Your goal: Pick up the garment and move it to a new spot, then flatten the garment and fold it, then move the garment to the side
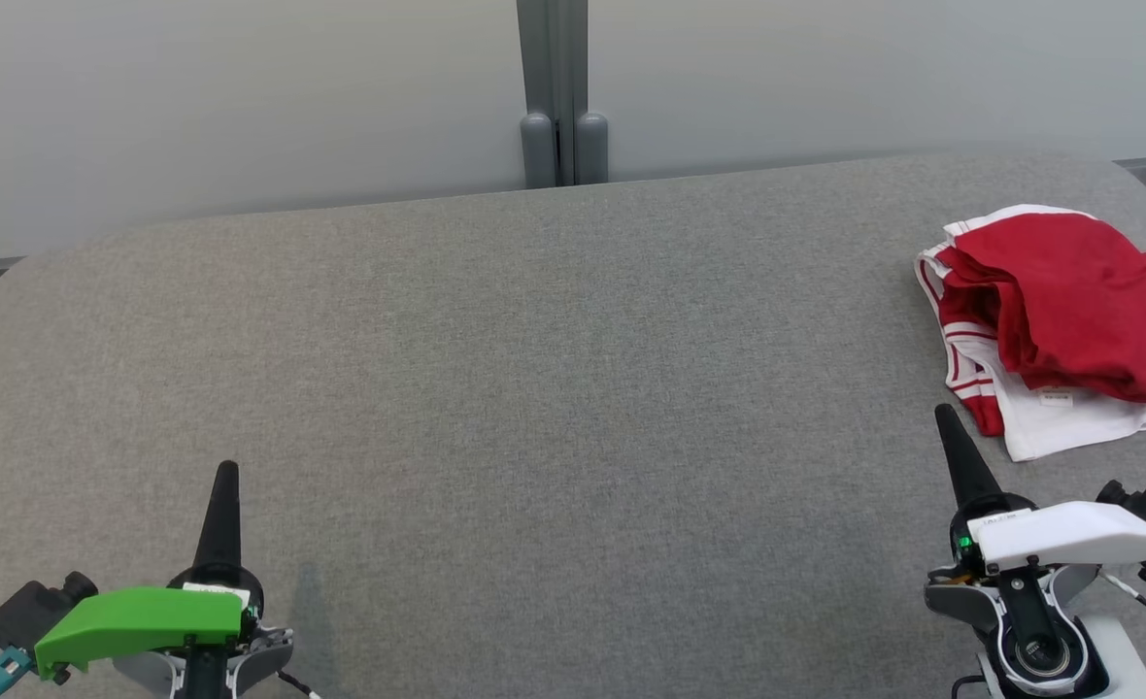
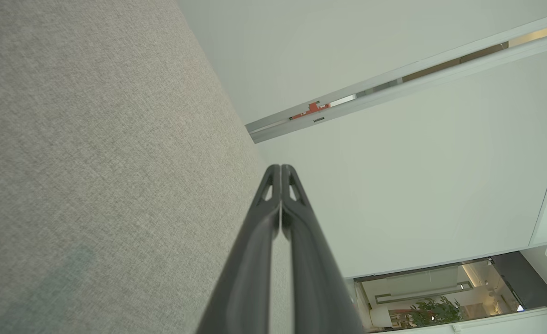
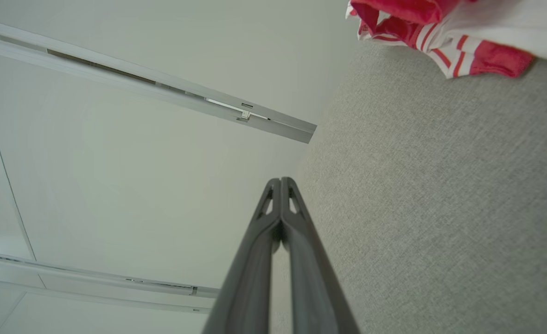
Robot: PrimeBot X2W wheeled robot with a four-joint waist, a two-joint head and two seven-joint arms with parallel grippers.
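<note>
Closest in, the left tool (image 1: 227, 472) sits at the lower left with its green cover, fingers pressed together and holding nothing. You can see the tips meeting in the left wrist view (image 2: 280, 168) too. The right tool (image 1: 945, 415), with the white cover, is at the lower right, also closed up tight and empty (image 3: 280, 181). Both hover over the grey fabric-topped desk (image 1: 554, 388). Just past the right tool's tip, not touching it, is the garment (image 1: 1068, 301): a red and white thing lying bunched and loosely folded near the desk's right edge (image 3: 440, 28). Behind the desk there's a pale wall with a grey post (image 1: 561, 97) in the middle.
</note>
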